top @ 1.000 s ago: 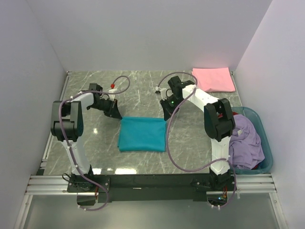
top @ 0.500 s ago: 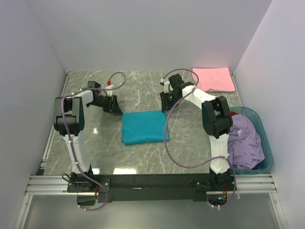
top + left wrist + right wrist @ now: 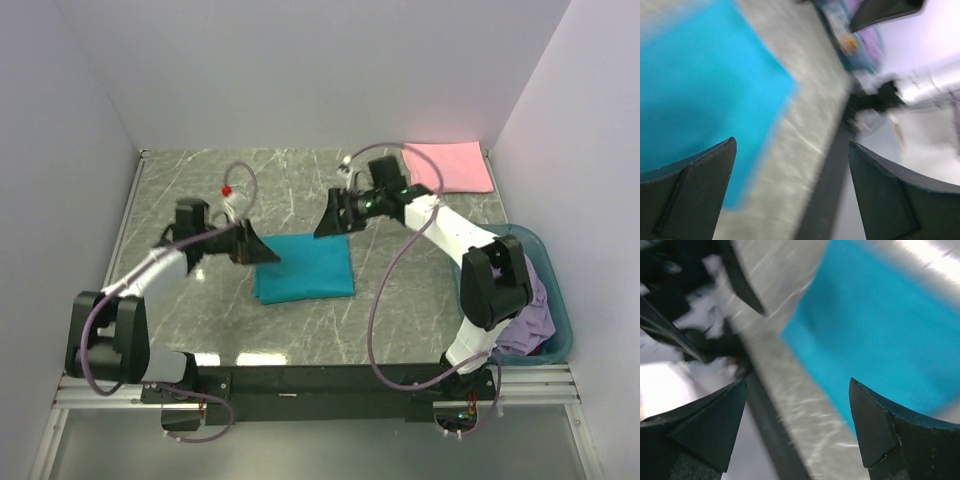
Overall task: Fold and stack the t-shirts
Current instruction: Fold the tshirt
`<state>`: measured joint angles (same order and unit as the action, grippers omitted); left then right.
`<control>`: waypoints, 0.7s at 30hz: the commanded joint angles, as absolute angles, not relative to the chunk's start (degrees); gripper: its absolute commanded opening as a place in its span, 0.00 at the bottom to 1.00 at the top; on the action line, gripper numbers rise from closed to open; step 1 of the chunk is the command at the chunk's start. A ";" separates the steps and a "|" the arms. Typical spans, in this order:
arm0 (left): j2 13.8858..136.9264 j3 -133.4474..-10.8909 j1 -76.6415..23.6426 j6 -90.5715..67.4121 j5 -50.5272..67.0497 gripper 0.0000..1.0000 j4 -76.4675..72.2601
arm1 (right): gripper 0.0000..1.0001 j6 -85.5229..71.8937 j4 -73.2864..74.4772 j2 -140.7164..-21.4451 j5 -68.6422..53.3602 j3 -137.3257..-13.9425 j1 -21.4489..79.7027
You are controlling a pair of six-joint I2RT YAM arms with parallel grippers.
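The teal t-shirt (image 3: 305,267) is lying folded into a neat rectangle near the middle of the bench (image 3: 200,190), flat on the grey marbled surface. Nothing is gripping it.

The left pincer (image 3: 258,248) is hanging at the shirt's far left corner, and the right pincer (image 3: 325,222) is hanging at its far right corner, so the two are flanking the far edge. From above I cannot tell whether either fingertip is brushing the cloth.

In the left wrist view, which is blurred, the left pincer (image 3: 790,195) is standing spread wide, with only bare bench and the edge of the teal t-shirt (image 3: 700,90) showing between its dark fingers (image 3: 690,200).

The right wrist view is also blurred. There the right pincer (image 3: 795,425) is likewise standing spread wide, with nothing between its fingers (image 3: 890,435), and the teal t-shirt (image 3: 880,325) is filling the upper right of the picture.

Farther out, a pink t-shirt (image 3: 448,165) is lying folded flat in the far right corner of the bench, well apart from the teal one.

At the right edge, a teal plastic basket (image 3: 563,305) is holding a crumpled lavender t-shirt (image 3: 540,300), partly hidden behind the right arm.
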<state>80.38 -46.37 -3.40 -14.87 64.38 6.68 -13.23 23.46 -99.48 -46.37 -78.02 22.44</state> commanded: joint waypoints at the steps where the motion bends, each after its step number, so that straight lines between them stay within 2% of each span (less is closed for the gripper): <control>1: 76.56 -36.76 -11.48 -37.41 67.41 0.99 -18.19 | 0.89 -22.23 17.77 -101.42 -58.26 -71.03 27.06; 4: 76.37 -32.88 -17.29 -43.50 64.78 0.99 -24.95 | 0.89 -25.04 14.69 -104.05 -60.20 -67.77 30.67; 10: 86.99 -30.59 -19.69 -45.88 63.55 0.99 -33.57 | 0.89 -31.20 7.21 -112.30 -63.01 -66.01 32.17; 14: 95.08 -31.73 -18.72 -40.71 62.58 0.99 -27.79 | 0.89 -29.19 8.78 -115.92 -61.71 -65.04 31.38; 21: 101.68 -33.92 -13.54 -25.24 61.60 0.99 -12.23 | 0.90 -23.49 13.78 -117.95 -58.27 -62.75 26.99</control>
<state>99.02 -32.93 -16.19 -34.87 65.23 -19.75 -28.56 10.15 -116.03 -63.22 -64.01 29.47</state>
